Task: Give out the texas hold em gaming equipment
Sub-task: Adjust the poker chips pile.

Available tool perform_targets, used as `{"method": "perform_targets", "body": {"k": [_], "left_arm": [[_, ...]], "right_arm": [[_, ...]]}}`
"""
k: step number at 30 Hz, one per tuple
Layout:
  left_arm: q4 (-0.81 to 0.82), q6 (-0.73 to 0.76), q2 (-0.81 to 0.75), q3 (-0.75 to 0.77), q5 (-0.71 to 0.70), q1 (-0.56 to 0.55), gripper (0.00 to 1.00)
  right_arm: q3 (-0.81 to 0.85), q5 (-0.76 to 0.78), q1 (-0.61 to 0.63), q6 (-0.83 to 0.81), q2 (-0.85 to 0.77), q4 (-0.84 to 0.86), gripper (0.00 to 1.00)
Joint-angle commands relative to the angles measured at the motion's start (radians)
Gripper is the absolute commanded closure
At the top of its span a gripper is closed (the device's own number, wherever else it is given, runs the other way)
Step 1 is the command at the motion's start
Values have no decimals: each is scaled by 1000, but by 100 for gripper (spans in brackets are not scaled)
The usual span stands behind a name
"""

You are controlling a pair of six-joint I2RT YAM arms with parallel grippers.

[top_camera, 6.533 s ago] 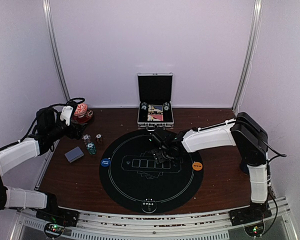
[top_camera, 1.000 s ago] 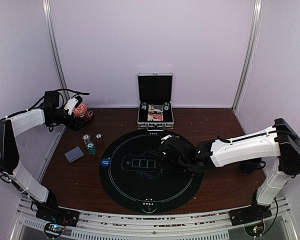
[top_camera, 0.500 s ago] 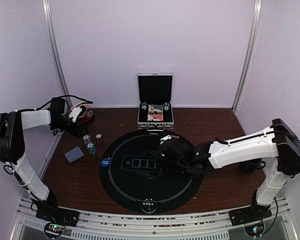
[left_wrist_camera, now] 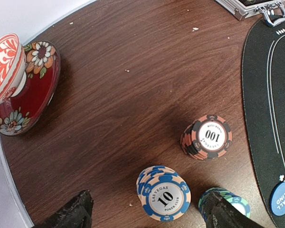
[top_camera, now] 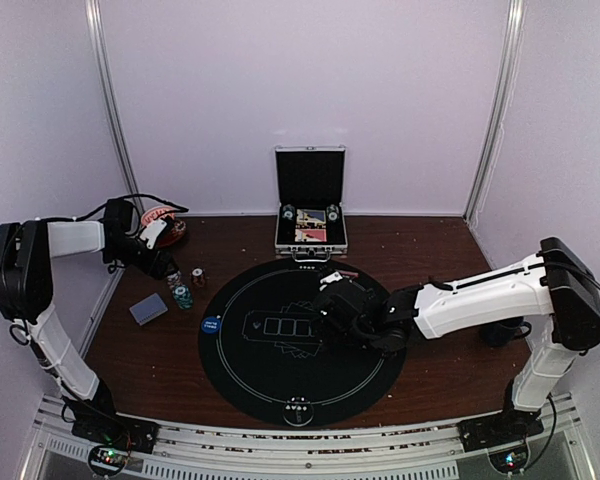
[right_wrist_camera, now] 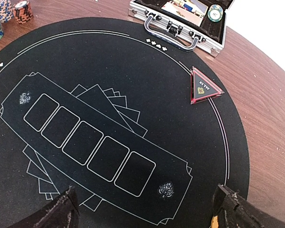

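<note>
Tools both apart, nothing held. The left tool (left_wrist_camera: 147,205) hovers low over the chip stacks at the left of the worktop (left_wrist_camera: 133,71), its fingers (left_wrist_camera: 73,213) straddling the blue-white stack (left_wrist_camera: 164,198); no contact visible. The teal stack (left_wrist_camera: 233,202) sits just beside that one, partly hidden by the other finger. The red-black stack (left_wrist_camera: 207,137) is a little farther out, near the edge of the black mat (left_wrist_camera: 268,95). A blue disc (left_wrist_camera: 281,198) lies at the mat's rim. Beyond the chips is a red flowered dish (left_wrist_camera: 31,90) at the worktop edge, not part of the job. The card deck (top_camera: 148,309) lies on the wood nearer the arm bases, apart from the chips.

The right tool (right_wrist_camera: 145,192) hangs over the middle of the mat, above the printed card boxes, empty. A triangular marker (right_wrist_camera: 205,89) sits on the mat, with the open case (right_wrist_camera: 180,21) past the far rim.

Step, as I judge it: picking a chip stack to hand out. Distribution looks barely begun, with all three stacks off the mat. The next move calls for dropping lower, centring on the blue-white stack and closing evenly, without knocking the teal one, which is close to the finger path.
</note>
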Motion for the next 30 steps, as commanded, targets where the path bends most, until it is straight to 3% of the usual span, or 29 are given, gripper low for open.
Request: {"method": "perform_targets", "body": {"k": [1, 13, 30], "left_arm": [[2, 5, 21, 19, 19, 1, 16], [17, 21, 31, -6, -29, -34, 17], [18, 19, 63, -5, -53, -36, 26]], "right_arm": [[-6, 37, 6, -5, 14, 6, 0], [-8, 53, 9, -1, 13, 3, 0], [-9, 59, 8, 2, 9, 2, 0]]}}
